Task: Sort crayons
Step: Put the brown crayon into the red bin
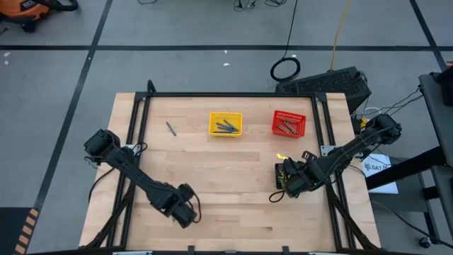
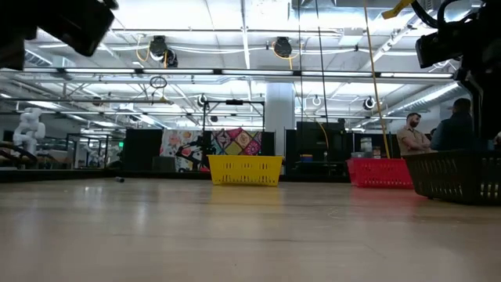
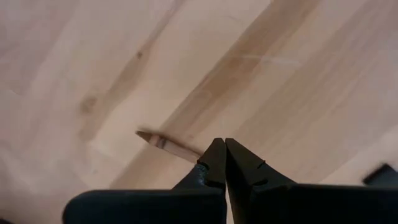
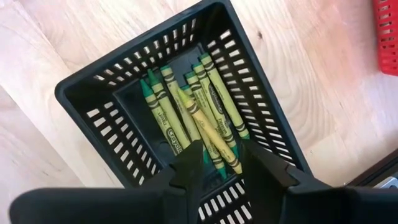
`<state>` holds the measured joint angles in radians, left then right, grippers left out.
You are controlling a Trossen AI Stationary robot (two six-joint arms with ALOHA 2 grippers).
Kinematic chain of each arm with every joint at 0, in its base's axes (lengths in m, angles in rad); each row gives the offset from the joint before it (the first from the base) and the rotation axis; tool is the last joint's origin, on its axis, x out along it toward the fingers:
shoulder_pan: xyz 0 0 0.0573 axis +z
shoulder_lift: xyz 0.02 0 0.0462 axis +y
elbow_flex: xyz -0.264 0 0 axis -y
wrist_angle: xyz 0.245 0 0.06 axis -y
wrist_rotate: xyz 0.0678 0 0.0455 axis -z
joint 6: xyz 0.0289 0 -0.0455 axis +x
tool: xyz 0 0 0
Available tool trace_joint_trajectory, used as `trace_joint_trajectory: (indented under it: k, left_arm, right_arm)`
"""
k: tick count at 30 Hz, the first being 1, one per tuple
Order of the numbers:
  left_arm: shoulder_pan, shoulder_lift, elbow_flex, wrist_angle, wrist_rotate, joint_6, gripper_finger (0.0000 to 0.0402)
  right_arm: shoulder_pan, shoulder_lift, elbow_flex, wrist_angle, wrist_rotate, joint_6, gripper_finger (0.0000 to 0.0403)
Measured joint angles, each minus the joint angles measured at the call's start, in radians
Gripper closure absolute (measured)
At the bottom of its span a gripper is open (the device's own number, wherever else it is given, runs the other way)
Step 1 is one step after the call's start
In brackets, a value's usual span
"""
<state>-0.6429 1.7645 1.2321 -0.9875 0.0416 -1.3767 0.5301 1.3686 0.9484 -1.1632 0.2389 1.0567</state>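
While most crayons already lie sorted by colour, one stray crayon [image 1: 170, 128] rests alone on the bare wood toward the far left of the table [image 1: 212, 205], well apart from every basket. Blue-grey ones fill the yellow basket [image 1: 225, 124], reddish ones the red basket [image 1: 289, 123], and a heap of green and yellow-olive crayons [image 4: 199, 115] lies in the black basket [image 4: 99, 93], probably so each colour keeps its own bin.

Directly above that black basket hangs the right gripper [image 4: 227, 163], its jaws parted with nothing between them, which suggests a drop just made or a reach into the heap.

Nearer the front edge, the left gripper [image 3: 224, 163] hovers low over the wood with its jaws pressed together; a pale stick [image 3: 168, 142] shows just past its tips, though whether it is pinched I cannot tell. I judge the sorting nearly finished, the stray and that pale stick being the obvious remaining pieces.
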Motion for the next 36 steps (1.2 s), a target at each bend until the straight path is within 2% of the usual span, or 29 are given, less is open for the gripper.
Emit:
trace_joint_trajectory:
  k: [3, 5, 10, 13, 17, 22, 36]
  left_arm:
    - [-0.021, 0.003, 0.0, 0.003, -0.044, -0.021, 0.0401]
    - [-0.027, 0.003, 0.0, 0.005, -0.074, 0.024, 0.0401]
    - [-0.027, 0.003, 0.0, 0.011, -0.019, 0.115, 0.0397]
    - [-0.027, 0.004, 0.0, 0.011, -0.006, 0.134, 0.0373]
    - [-0.027, 0.031, 0.0, 0.019, 0.001, 0.131, 0.0323]
    - [-0.032, 0.068, 0.0, 0.035, 0.006, -0.091, 0.0289]
    - [-0.143, 0.079, 0.0, 0.023, -0.016, -0.51, 0.0286]
  right_arm:
    - [0.0, 0.0, 0.0, 0.0, 0.0, -0.002, 0.0307]
    - [0.0, 0.0, 0.0, 0.0, 0.0, -0.002, 0.0307]
    - [0.0, 0.0, 0.0, 0.0, 0.001, 0.003, 0.0307]
    - [0.0, 0.0, 0.0, 0.0, 0.003, 0.004, 0.0307]
    - [0.0, 0.0, 0.0, 0.0, 0.004, 0.002, 0.0307]
    - [0.0, 0.0, 0.0, 0.0, 0.002, -0.002, 0.0307]
    - [0.0, 0.0, 0.0, 0.001, 0.001, -0.023, 0.0307]
